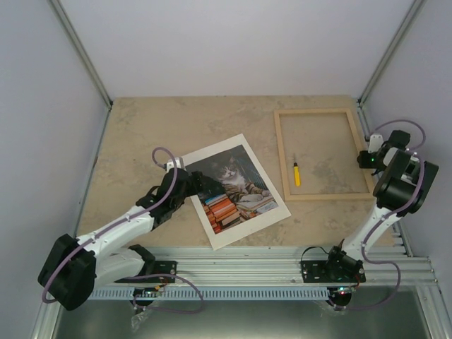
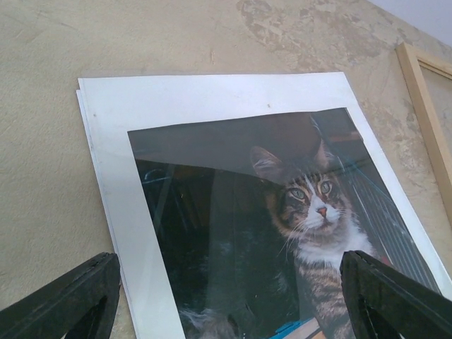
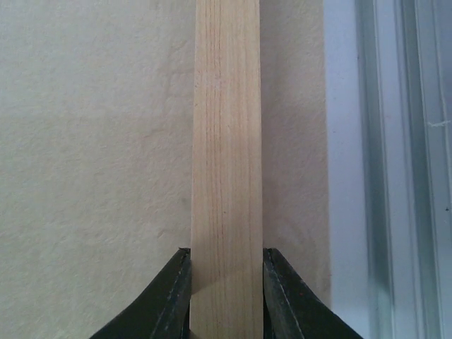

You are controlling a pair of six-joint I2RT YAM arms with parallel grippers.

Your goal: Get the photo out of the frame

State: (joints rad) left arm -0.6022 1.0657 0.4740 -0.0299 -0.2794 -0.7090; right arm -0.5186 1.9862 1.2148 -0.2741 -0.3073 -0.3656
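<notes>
Your photo (image 1: 236,189) of the cat and the books lies flat on the table (image 1: 162,127), a bit crooked. It is to the left of the frame (image 1: 325,154), not inside it, and the two do not touch. The frame lies flat near the far right corner of the table. You can see bare table through the middle of it. A small yellow stick (image 1: 296,174) lies there too, inside the frame and close to its left side.

Your left gripper (image 1: 203,185) is over the left part of the photo. In the left wrist view the photo (image 2: 282,212) fills most of the picture, with the cat's face looking up. The left gripper (image 2: 226,261) has its jaws spread wide, one finger (image 2: 63,296) at each side. There is nothing between them. The tips do not touch the paper. The edge of a white sheet (image 2: 80,106) peeks out from under the photo's left edge. A piece of the frame (image 2: 424,106) shows at the far right.

Your right gripper (image 1: 369,159) is at the right side of the frame. In the right wrist view it (image 3: 226,282) is squeezed tight on the wooden strip of the frame (image 3: 226,141). Its fingers (image 3: 173,296) press on both sides of the wood. A metal rail (image 3: 402,141) runs along just right of the table (image 3: 92,141).
</notes>
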